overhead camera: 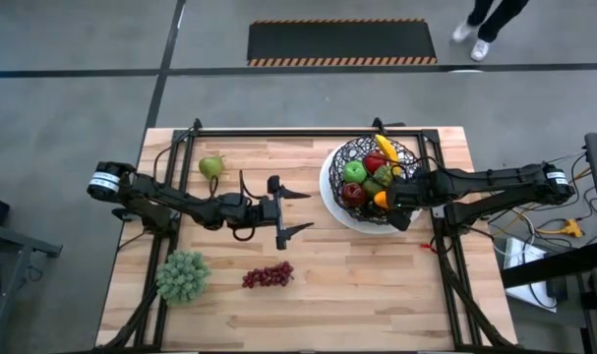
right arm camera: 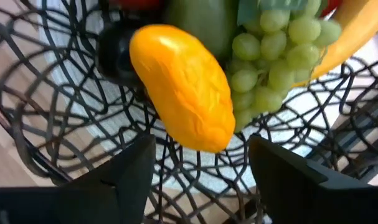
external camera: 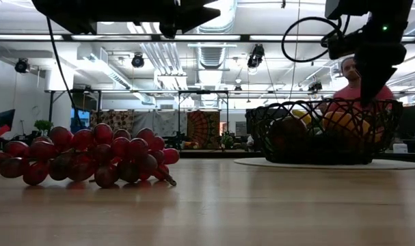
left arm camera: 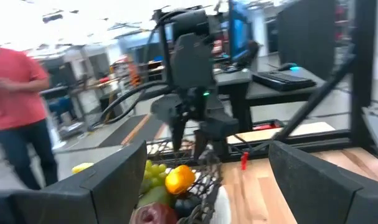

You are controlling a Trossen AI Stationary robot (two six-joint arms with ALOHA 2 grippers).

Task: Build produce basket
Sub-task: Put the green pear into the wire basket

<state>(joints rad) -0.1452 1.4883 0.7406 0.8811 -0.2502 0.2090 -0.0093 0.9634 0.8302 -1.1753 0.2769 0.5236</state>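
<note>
The black wire basket (overhead camera: 369, 175) on its white plate holds a red apple, a green apple, a banana, green grapes (right arm camera: 269, 50) and an orange-yellow fruit (right arm camera: 182, 87). My right gripper (overhead camera: 388, 204) hangs open over the basket's near right side. Its fingers (right arm camera: 129, 180) stand either side of the orange-yellow fruit, just short of it, and the fruit lies on the mesh. My left gripper (overhead camera: 296, 211) is open above mid-table, pointing at the basket. A pear (overhead camera: 211, 165) stands on the far left. Purple grapes (overhead camera: 268, 276) lie toward the near edge.
A frilly pale-green leafy bunch (overhead camera: 183, 276) lies on the near left of the table. Bare wood shows between the purple grapes (external camera: 84, 160) and the basket (external camera: 323, 133). A person in a red shirt (left arm camera: 17, 81) stands beyond the table's right side.
</note>
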